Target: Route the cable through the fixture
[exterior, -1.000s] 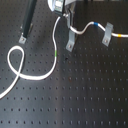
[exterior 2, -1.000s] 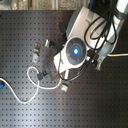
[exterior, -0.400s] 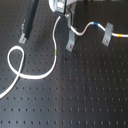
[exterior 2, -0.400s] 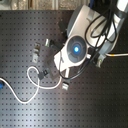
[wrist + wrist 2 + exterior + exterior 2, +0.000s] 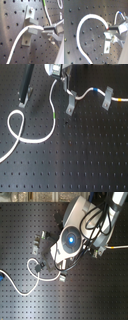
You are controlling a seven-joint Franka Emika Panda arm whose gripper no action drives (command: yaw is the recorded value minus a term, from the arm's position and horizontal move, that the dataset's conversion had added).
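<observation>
The first exterior view shows a black desk full of small holes, with the white cable lying on it. In the first exterior view's left part the cable makes a big loop, then it runs up past a small green band toward the hand at the far edge. From there it goes down into a grey metal clip, rises again past a blue band to a second clip on the first exterior view's right, and goes on with a yellow-orange band. A dark bar of the robot's hand shows at the upper left in this view. In the second exterior view the big white arm with a blue light covers the hand, and the cable curls on the desk in the second exterior view's left half. In the first wrist view the hand's grey fingers are closed on the cable just beside a clip, and the cable passes through the slot of this clip. The second wrist view shows the same grip, with the cable bending in a wide arc away from the fingers.
</observation>
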